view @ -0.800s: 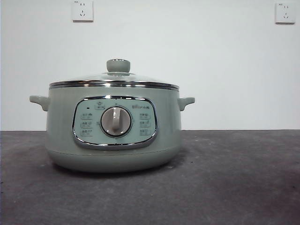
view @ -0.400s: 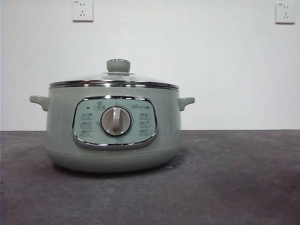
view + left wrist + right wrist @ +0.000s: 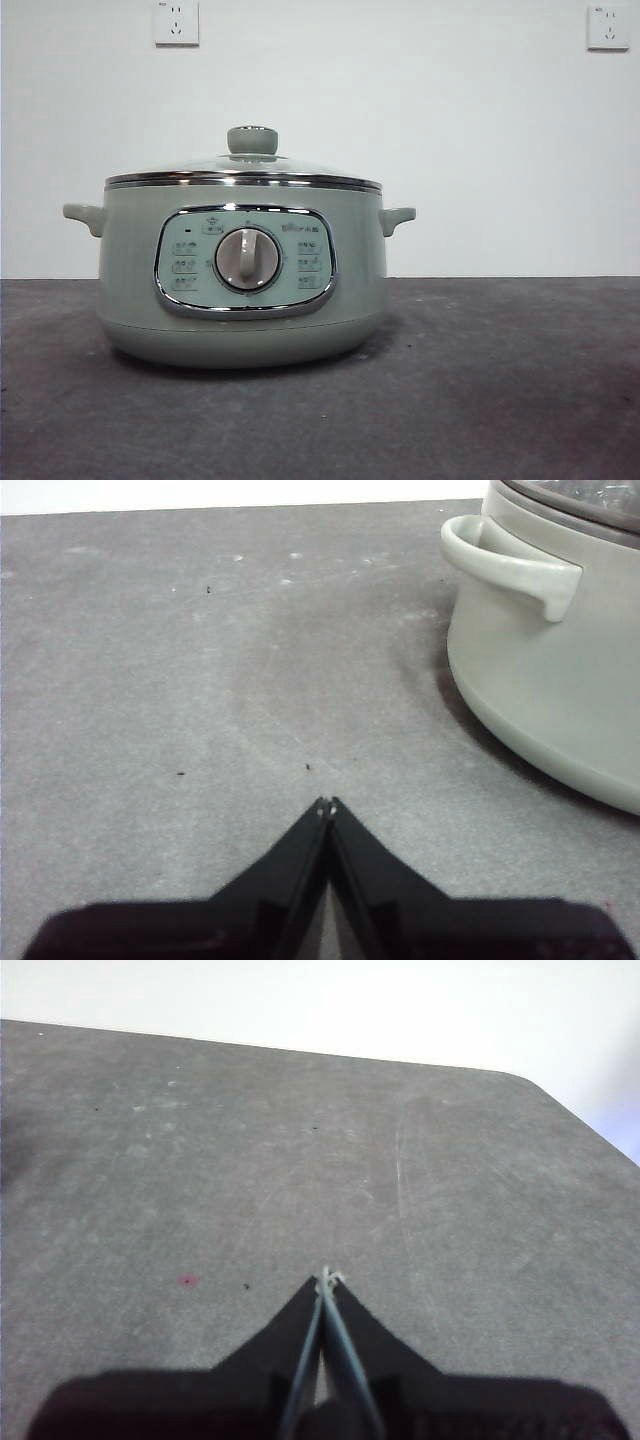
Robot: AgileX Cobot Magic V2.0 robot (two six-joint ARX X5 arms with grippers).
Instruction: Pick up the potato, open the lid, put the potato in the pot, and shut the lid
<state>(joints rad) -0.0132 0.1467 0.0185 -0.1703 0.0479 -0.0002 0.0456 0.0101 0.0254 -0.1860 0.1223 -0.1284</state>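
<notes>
The pale green pot (image 3: 245, 275) stands on the dark table, left of centre in the front view, dial facing the camera. The glass lid (image 3: 245, 170) with its green knob (image 3: 252, 140) sits closed on it. The potato is out of view. My left gripper (image 3: 328, 805) is shut and holds nothing, low over the bare table beside the pot (image 3: 545, 670) and one side handle (image 3: 510, 565). My right gripper (image 3: 327, 1278) is shut on nothing too, over bare table away from the pot. Neither arm shows in the front view.
The grey tabletop (image 3: 500, 380) stretches right of the pot. A white wall with two power sockets (image 3: 176, 22) rises behind it. In the right wrist view the table's rounded corner (image 3: 540, 1085) is visible.
</notes>
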